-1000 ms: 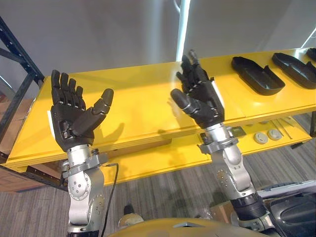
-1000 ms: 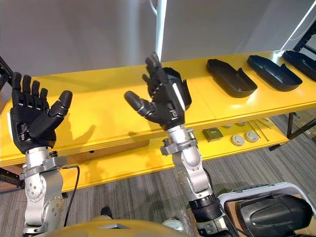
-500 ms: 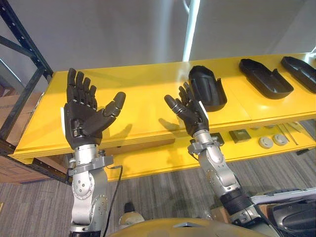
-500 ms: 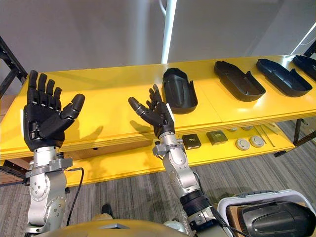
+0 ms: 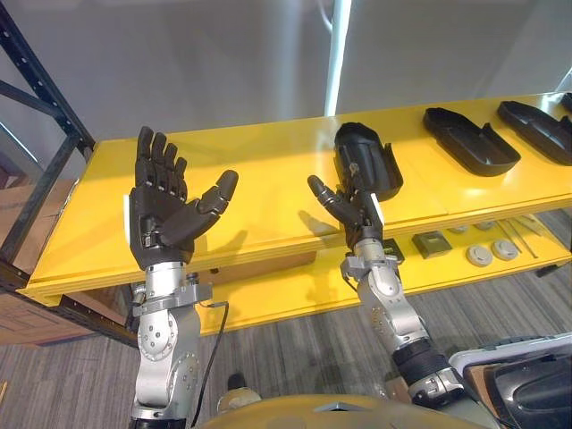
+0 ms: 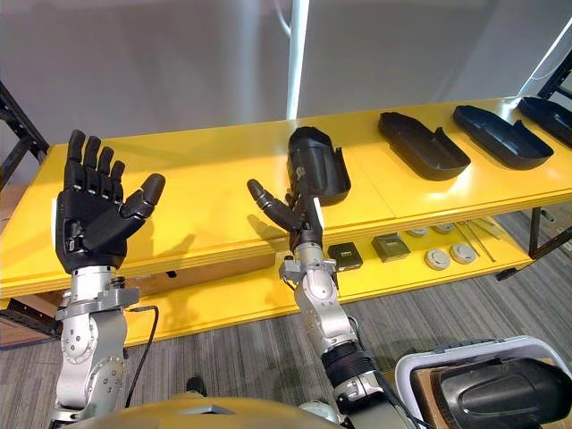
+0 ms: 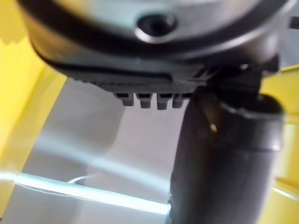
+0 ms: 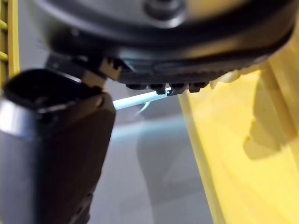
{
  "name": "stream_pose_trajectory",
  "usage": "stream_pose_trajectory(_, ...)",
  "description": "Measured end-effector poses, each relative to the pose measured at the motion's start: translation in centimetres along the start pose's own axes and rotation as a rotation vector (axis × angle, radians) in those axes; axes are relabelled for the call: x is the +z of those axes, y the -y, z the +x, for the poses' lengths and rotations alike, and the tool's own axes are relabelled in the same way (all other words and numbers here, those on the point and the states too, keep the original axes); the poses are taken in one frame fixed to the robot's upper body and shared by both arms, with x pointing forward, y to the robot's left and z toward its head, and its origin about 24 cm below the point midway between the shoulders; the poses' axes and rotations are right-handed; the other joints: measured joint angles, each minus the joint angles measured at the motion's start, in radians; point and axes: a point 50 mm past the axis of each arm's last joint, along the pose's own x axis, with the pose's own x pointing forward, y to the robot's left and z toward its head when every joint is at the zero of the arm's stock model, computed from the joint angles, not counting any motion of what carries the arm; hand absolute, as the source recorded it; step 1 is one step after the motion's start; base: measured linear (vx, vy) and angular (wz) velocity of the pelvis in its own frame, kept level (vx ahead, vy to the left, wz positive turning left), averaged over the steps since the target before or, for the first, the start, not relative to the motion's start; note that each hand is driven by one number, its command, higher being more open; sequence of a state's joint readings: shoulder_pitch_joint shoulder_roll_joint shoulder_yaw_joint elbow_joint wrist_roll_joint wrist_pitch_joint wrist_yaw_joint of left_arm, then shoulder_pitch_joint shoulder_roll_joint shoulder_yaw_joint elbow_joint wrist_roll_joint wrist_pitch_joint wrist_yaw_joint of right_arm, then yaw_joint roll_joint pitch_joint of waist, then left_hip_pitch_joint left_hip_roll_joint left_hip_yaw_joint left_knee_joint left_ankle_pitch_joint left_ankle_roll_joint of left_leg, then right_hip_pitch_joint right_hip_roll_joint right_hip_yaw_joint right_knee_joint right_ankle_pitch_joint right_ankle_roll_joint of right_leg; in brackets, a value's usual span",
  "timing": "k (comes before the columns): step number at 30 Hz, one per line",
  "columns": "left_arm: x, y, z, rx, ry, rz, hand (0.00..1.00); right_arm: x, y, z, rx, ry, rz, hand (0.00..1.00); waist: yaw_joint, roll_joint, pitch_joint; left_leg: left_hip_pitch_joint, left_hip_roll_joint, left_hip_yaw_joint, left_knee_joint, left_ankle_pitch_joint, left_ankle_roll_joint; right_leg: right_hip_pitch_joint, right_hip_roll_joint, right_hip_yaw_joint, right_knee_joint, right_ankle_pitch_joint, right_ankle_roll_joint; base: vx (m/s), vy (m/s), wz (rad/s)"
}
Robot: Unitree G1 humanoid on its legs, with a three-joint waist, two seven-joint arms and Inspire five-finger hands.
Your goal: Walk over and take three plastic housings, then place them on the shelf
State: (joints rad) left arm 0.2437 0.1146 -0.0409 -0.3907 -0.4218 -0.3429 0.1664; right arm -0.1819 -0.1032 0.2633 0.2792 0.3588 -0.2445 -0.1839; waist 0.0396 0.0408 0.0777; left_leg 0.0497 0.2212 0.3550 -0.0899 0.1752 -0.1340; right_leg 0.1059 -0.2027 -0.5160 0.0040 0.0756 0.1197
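The left hand (image 5: 161, 219) is nearest, held up in front of the left part of the shelf. Its palm is turned back, its fingers are straight and spread wide, and it carries nothing. I judge it is parked clear so the other arm has room. The right hand (image 5: 353, 207) is raised at the middle, also wide and empty, with straight fingers pointing at the near end of the nearest black oval plastic housing (image 5: 374, 154). Its fingertips overlap that housing's near rim in the eye views, but whether they touch cannot be told. The spread suits a grasp over the shell's rim, which is not yet made.

Below and beyond the hands, the lower yellow board (image 5: 286, 290) carries small dark square parts (image 5: 432, 241) and round grey discs (image 5: 478, 255) on its right. These are apart from the task.

On the upper yellow shelf board (image 5: 259, 183) the nearest housing lies hollow side up, running near to far. It sits closer to the back edge, but still within reach. Further right, a second long black housing (image 5: 469, 138) and a third black housing (image 5: 536, 125) lie in a row, apart from each other, with their open sides up. The board's left half offers room for setting housings down. A dark metal upright (image 5: 36, 80) frames the far left.
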Motion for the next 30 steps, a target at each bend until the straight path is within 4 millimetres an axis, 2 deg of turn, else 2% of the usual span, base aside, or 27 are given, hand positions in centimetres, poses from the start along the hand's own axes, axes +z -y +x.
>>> stream_pose_trajectory(9,-1.1,-0.3,0.0,0.009,-0.055,0.014,1.0,-0.4,0.2,0.0,-0.02,-0.017,-0.045,1.0,-0.006,0.003,-0.004,0.003,0.0,0.003,0.0,0.0,0.0,0.0,-0.001,0.002,0.002,0.0,0.0,0.0,0.0,0.0)
stream_pose_trajectory(22,-1.1,-0.3,0.0,0.006,-0.056,0.013,1.0,0.0,1.7,0.3,-0.14,-0.01,-0.042,1.0,-0.013,0.005,-0.005,0.003,0.0,0.003,0.0,0.0,0.0,0.0,-0.001,0.002,0.002,0.0,0.0,0.0,0.0,0.0)
stream_pose_trajectory(30,-1.1,-0.1,0.2,0.001,-0.06,0.012,1.0,0.1,2.0,0.4,-0.146,-0.007,-0.039,1.0,-0.014,0.008,-0.007,0.002,0.0,0.003,0.0,0.0,0.0,0.0,-0.001,0.002,0.002,0.0,0.0,0.0,0.0,0.0)
